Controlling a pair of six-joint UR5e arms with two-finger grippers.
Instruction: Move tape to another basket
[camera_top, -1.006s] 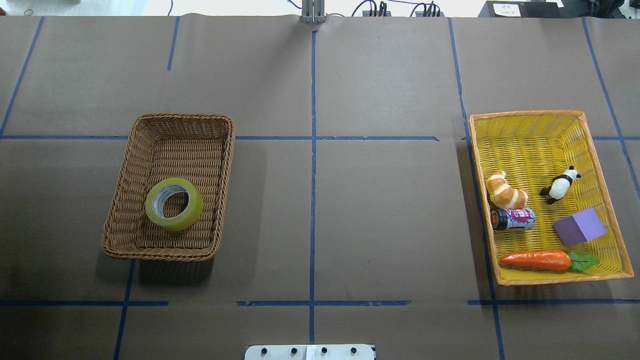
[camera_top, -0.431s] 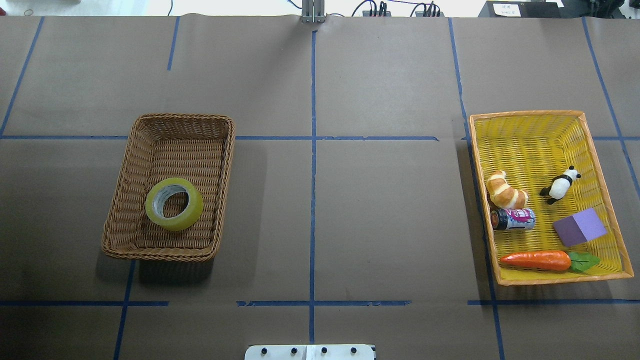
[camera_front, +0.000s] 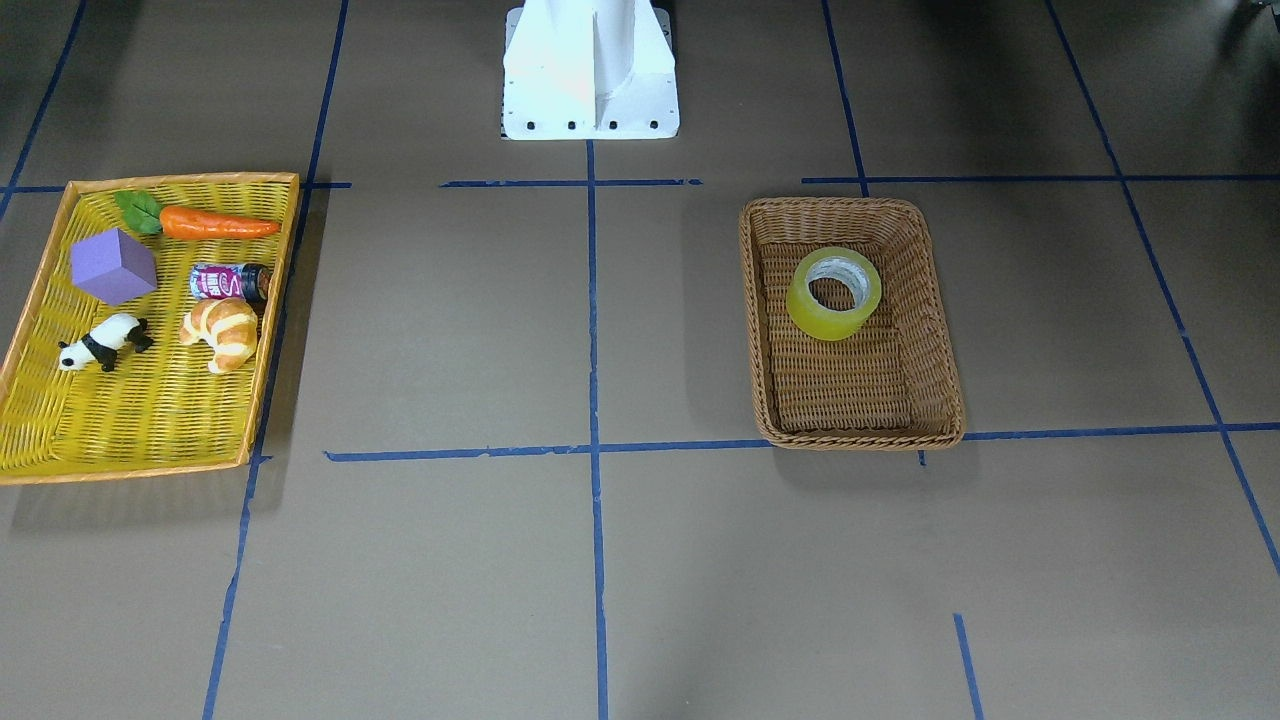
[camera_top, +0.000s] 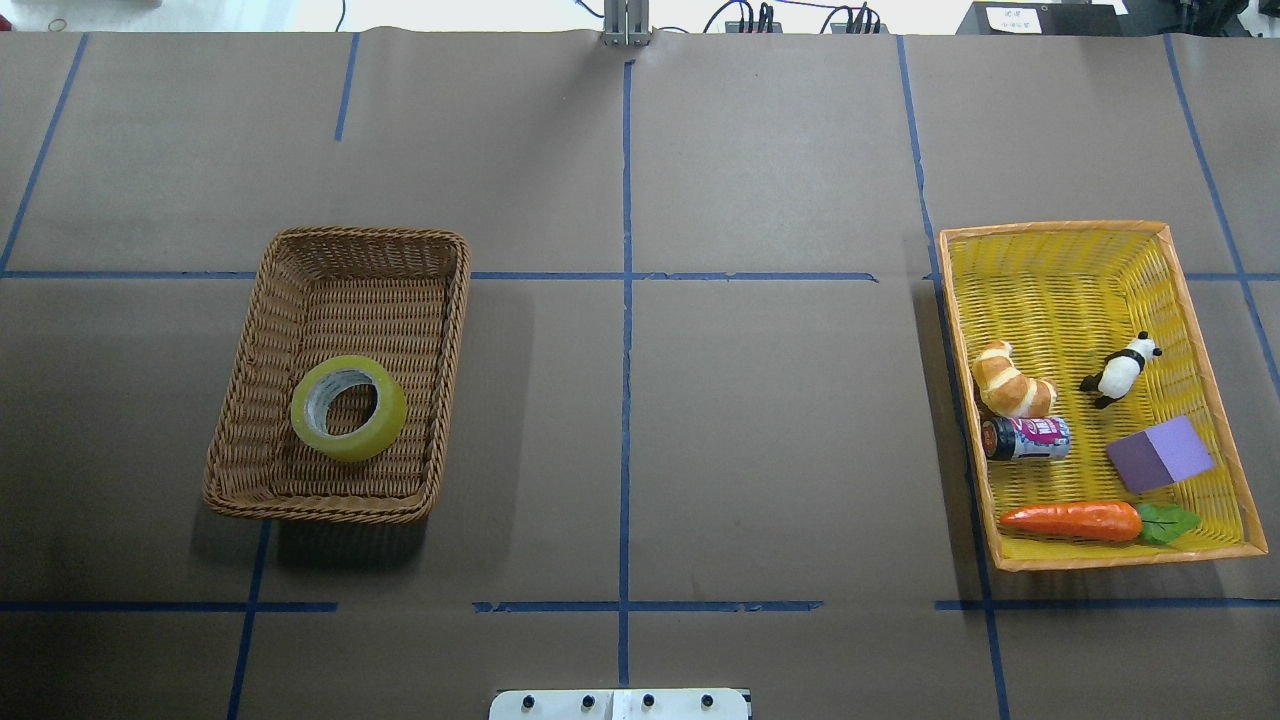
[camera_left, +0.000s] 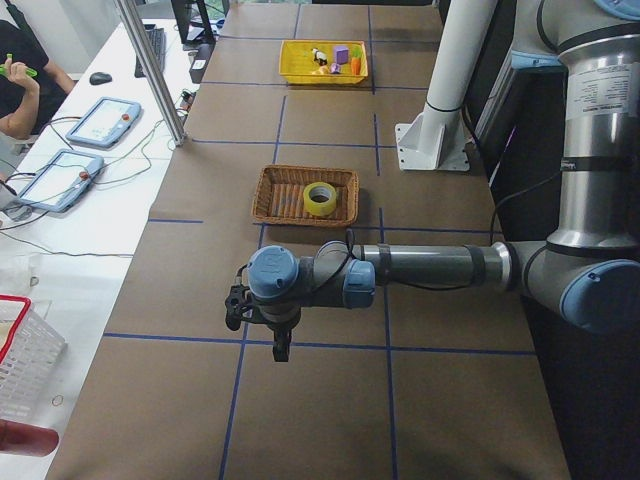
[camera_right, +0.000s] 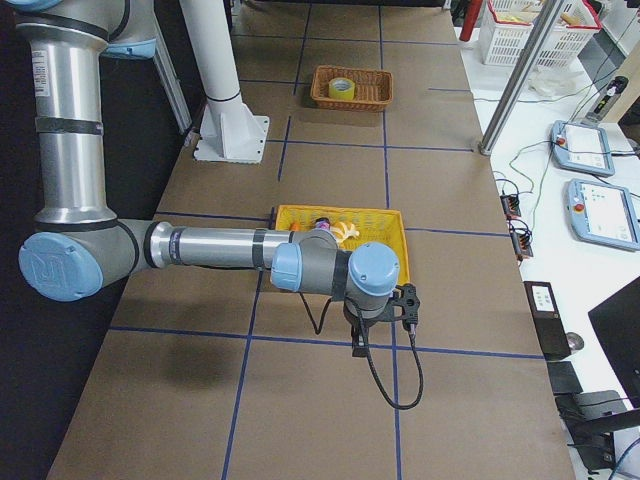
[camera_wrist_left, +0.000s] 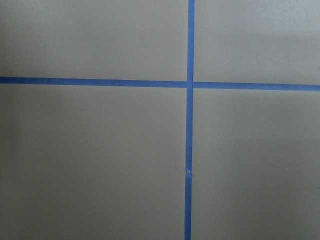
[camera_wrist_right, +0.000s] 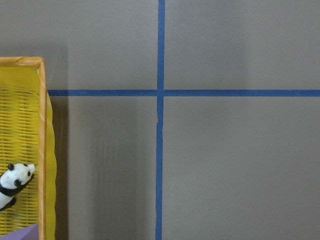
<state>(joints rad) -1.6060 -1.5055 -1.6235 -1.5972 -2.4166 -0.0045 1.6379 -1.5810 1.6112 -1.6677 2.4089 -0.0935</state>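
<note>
Since the tape (camera_top: 390, 420) lies flat inside the basket (camera_top: 365, 234), well apart from the left end effector (camera_left: 283, 348) and right end effector (camera_right: 358, 342), whose openings I cannot tell, I judge placing done, only parking left.

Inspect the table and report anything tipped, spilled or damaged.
Only one small oddity: the can lies on its side in the yellow tray, beside the croissant. Nothing looks spilled or damaged. The tape sits inside the wicker basket.
</note>
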